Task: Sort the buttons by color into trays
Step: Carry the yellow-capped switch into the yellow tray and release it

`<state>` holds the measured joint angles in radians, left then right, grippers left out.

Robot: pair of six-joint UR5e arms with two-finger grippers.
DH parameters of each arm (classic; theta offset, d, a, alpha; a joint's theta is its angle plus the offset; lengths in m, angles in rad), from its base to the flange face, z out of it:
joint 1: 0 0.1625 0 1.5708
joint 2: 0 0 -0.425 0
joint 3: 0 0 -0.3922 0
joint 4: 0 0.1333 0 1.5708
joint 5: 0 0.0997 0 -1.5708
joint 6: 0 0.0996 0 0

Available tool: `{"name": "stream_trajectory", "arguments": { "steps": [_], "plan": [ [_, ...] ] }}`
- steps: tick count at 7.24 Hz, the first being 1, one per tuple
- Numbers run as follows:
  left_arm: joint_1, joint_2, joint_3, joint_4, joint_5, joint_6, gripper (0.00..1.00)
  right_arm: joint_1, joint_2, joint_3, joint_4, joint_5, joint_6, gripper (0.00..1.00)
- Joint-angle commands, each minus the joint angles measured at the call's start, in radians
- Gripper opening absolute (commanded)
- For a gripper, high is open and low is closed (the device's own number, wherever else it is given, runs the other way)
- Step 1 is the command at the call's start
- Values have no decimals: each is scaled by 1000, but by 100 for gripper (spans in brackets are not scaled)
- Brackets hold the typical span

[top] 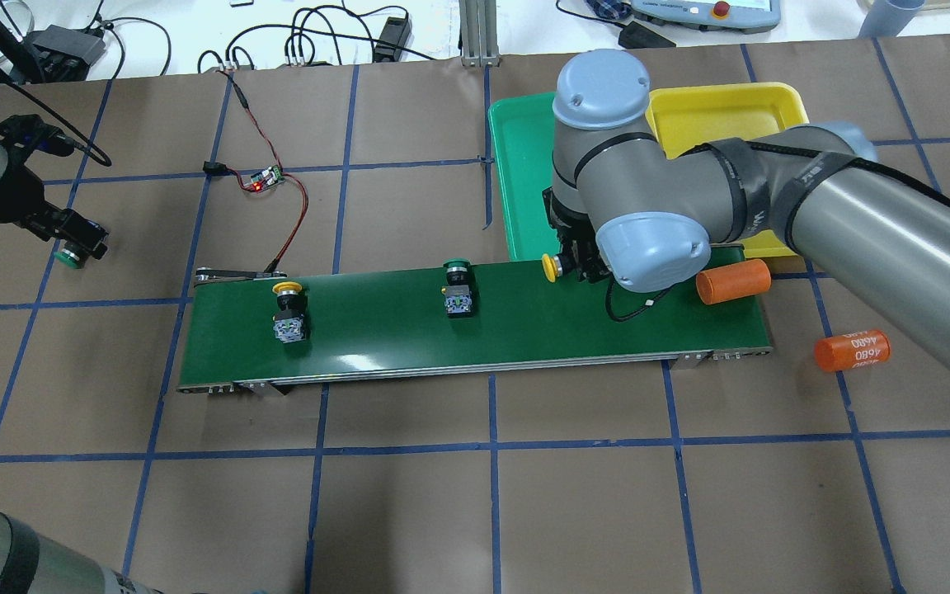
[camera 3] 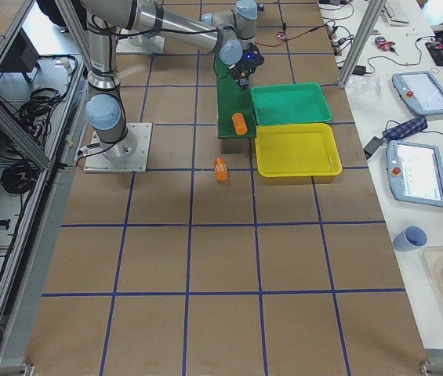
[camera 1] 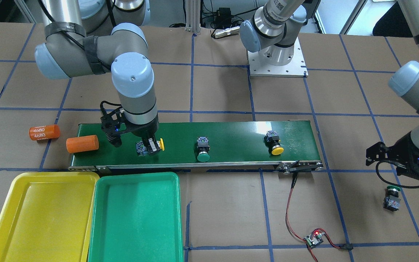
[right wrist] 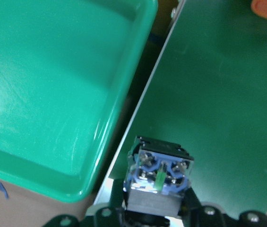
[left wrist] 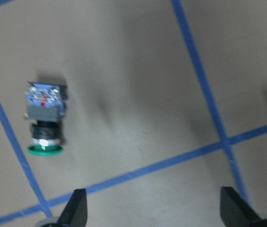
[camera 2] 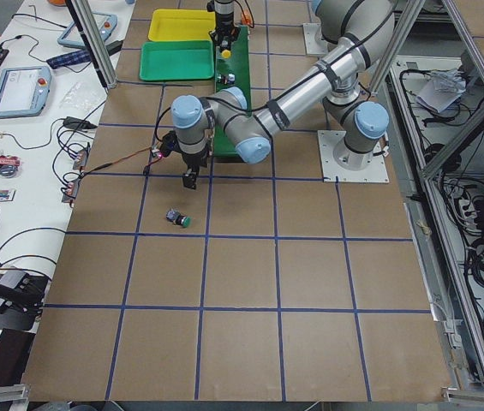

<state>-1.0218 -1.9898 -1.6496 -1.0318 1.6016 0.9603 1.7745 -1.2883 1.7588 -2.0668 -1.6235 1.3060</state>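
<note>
My right gripper [camera 1: 151,146] is shut on a yellow button [camera 1: 159,145] at the conveyor belt's edge nearest the trays; the right wrist view shows its grey body [right wrist: 159,176] between the fingers, beside the green tray [right wrist: 53,94]. A green button [camera 1: 203,149] and a second yellow button [camera 1: 274,142] lie on their sides on the belt [camera 1: 231,134]. My left gripper [left wrist: 154,213] is open and empty above the table, off the belt's other end. A second green button [left wrist: 45,120] lies on its side on the brown paper just beyond the left fingers. The yellow tray [camera 1: 42,214] and green tray [camera 1: 133,218] lie side by side, both empty.
One orange cylinder [camera 1: 82,143] lies at the belt's end near my right gripper; another [camera 1: 44,132] lies on the table beyond it. A small circuit board [camera 1: 313,240] with a red wire runs to the belt's motor end. Blue tape lines grid the brown paper.
</note>
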Motion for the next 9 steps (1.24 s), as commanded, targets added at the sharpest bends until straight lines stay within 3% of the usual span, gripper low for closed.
{"name": "stream_trajectory", "arguments": {
  "steps": [1, 3, 6, 7, 8, 9],
  "plan": [
    [19, -122, 86, 65, 20, 132, 100, -183, -3, -42, 10, -16, -149, 0],
    [19, -211, 149, 68, 20, 173, 100, -283, 21, -96, -1, -12, -313, 0],
    [32, -286, 197, 70, 11, 176, 100, -349, 139, -144, -90, -7, -451, 0],
    [32, -291, 206, 70, 21, 172, 66, -380, 156, -142, -120, -16, -512, 16],
    [31, -288, 208, 50, 20, 172, 37, -382, 176, -141, -151, -21, -568, 58],
    [31, -287, 197, 38, 17, 158, 15, -382, 178, -130, -145, -15, -579, 100]
  ]
}}
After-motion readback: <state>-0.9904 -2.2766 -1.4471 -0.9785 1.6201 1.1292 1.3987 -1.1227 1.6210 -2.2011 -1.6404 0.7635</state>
